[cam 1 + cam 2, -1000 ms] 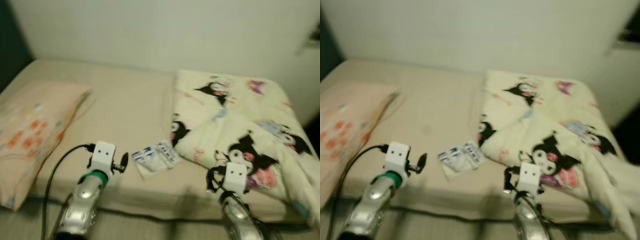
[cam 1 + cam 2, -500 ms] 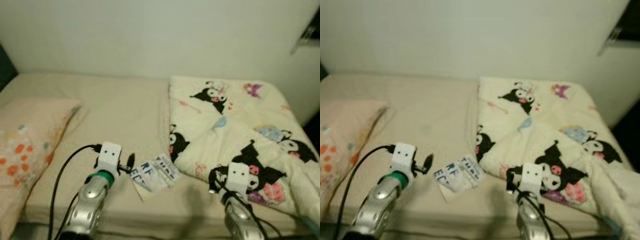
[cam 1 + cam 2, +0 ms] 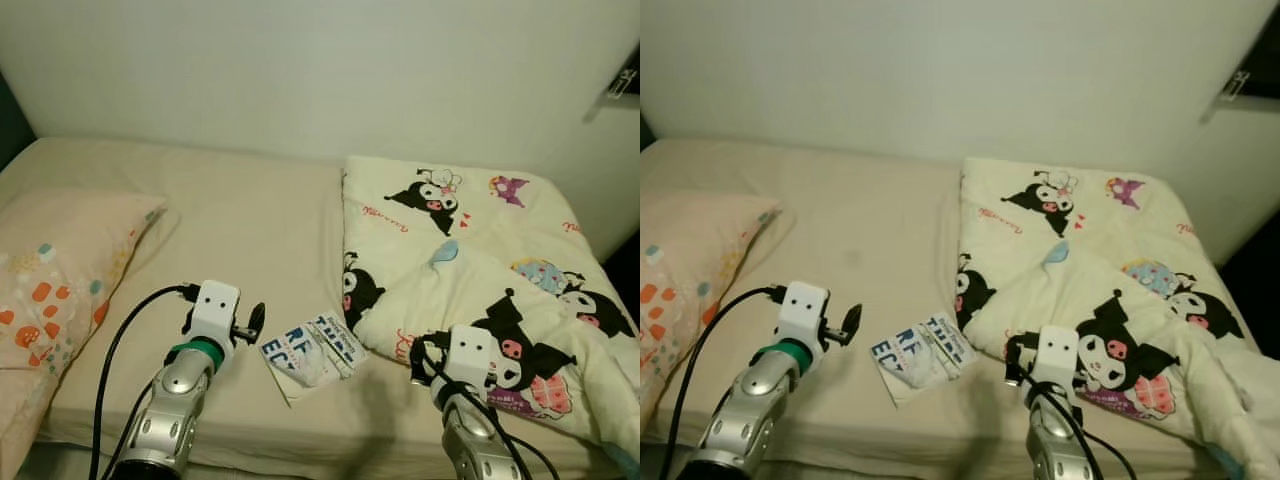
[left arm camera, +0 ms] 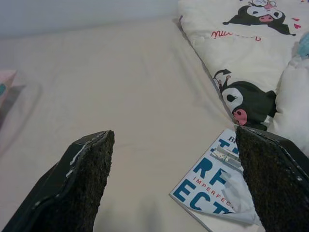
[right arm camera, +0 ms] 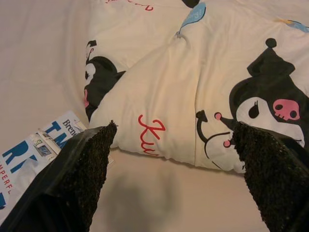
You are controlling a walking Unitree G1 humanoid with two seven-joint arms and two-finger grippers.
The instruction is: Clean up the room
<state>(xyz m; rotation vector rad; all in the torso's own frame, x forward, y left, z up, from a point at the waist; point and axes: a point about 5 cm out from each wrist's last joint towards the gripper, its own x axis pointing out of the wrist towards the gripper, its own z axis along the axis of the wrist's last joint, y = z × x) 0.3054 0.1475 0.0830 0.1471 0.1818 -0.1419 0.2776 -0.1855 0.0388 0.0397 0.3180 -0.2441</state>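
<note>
A white booklet with blue letters [image 3: 308, 353] lies on the beige bed [image 3: 250, 230], with a crumpled white piece on top of it. It also shows in the left wrist view as the booklet [image 4: 212, 183]. My left gripper [image 3: 254, 324] hovers just left of it, open and empty, fingers [image 4: 82, 183] wide apart. A cream blanket with black cartoon figures [image 3: 480, 280] covers the bed's right half. My right gripper [image 3: 420, 362] is held over the blanket's near edge [image 5: 159, 121], open and empty.
A peach pillow with orange flowers [image 3: 50, 290] lies at the bed's left end. A pale wall [image 3: 320, 70] runs behind the bed. The bed's front edge [image 3: 300, 440] is close below my arms. Bare sheet lies between pillow and blanket.
The camera has steadied and shifted, so the whole picture moved. My left gripper now sits a little closer to the booklet. Nothing on the bed has moved.
</note>
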